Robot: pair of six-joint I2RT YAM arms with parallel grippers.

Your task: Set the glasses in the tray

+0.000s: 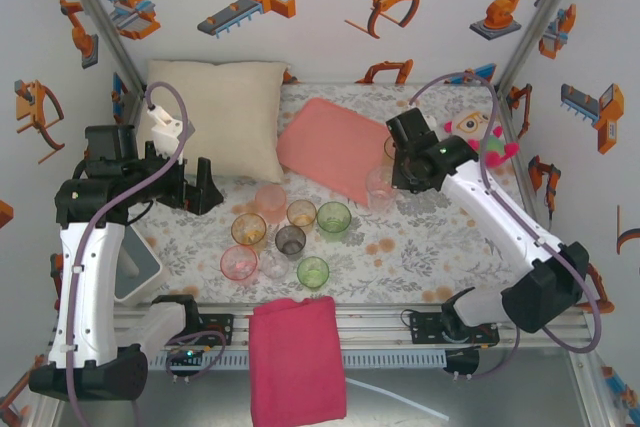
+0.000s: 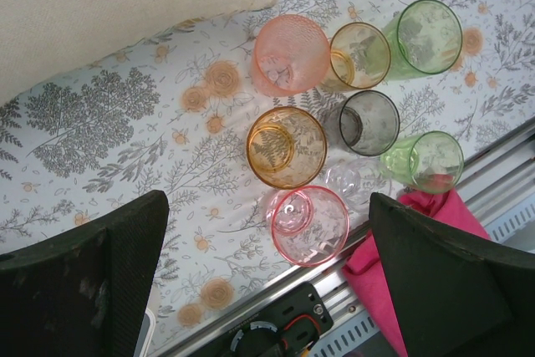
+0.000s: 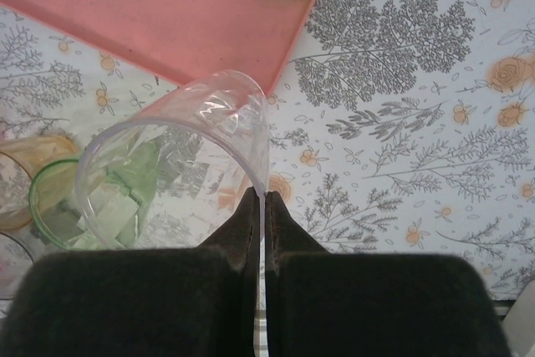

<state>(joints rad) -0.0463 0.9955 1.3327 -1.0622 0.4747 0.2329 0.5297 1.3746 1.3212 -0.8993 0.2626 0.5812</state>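
**A:** Why does the right gripper (image 3: 259, 206) look pinched so thin?

**B:** Its jaws are clenched on the wall of a clear glass (image 3: 175, 165), one inside and one outside, so it hangs tilted at the near-right corner of the tray (image 3: 167, 22).

**A:** And the left gripper (image 1: 197, 185)?

**B:** Its jaws are released wide, up to the left of the other glasses (image 1: 290, 237) clustered mid-bench (image 1: 430, 237), probably so they can straddle one.
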